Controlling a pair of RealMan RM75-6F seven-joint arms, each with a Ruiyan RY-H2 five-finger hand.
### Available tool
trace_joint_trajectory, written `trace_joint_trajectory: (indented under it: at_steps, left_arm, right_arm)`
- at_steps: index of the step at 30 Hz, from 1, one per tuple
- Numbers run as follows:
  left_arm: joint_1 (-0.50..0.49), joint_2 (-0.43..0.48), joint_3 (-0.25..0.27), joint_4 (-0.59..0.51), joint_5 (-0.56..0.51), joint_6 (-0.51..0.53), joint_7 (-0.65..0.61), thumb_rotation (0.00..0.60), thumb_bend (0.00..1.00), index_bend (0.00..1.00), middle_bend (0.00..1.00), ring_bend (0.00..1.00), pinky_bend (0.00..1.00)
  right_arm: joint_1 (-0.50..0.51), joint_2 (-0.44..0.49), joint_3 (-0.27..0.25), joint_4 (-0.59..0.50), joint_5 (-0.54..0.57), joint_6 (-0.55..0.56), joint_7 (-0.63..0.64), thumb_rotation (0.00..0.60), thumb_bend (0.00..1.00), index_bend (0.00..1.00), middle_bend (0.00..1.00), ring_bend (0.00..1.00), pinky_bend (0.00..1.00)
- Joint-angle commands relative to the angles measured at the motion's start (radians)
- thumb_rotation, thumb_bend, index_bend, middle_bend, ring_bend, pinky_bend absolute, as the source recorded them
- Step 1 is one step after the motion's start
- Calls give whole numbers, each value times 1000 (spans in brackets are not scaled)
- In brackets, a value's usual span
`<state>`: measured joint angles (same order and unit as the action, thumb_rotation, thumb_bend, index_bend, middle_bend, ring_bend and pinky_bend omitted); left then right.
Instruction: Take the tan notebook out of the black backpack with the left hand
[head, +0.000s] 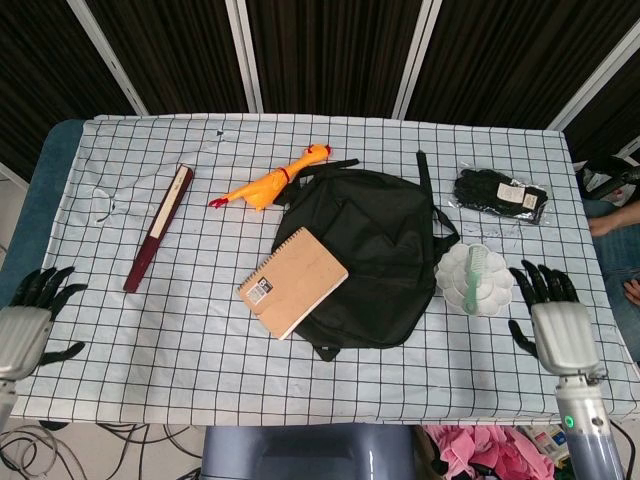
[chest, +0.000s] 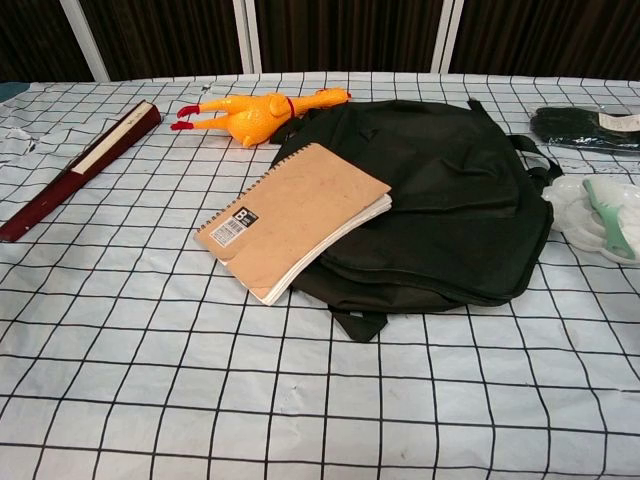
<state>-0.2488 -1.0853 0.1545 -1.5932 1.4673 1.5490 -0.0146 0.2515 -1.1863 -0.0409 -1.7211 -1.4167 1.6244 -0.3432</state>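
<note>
Tan notebook out, leaning on black backpack | left hand spread, empty | task looks done, nothing further needed

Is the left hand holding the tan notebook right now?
No, the left hand is open at the table's near left edge, far from the tan notebook, which lies partly on the black backpack.

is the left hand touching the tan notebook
Apart. Head view shows the left hand at the table's near left edge, bare checked cloth between it and the tan notebook.
</note>
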Motion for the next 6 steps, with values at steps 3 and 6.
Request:
trace_joint_trajectory:
  at_steps: [3,6]
  left_arm:
    - [93,0,3,-9,55,116,-20,600,18,206,58,0,0]
    - [105,-4,-13,8,55,115,-41,600,18,206,58,0,0]
  right_arm:
    - [-160,-100,-105,148,-137,124,47,600,262,140,74,83,121]
    - [-168,-83,-97,120,-125,97,34,600,262,111,71,81,121]
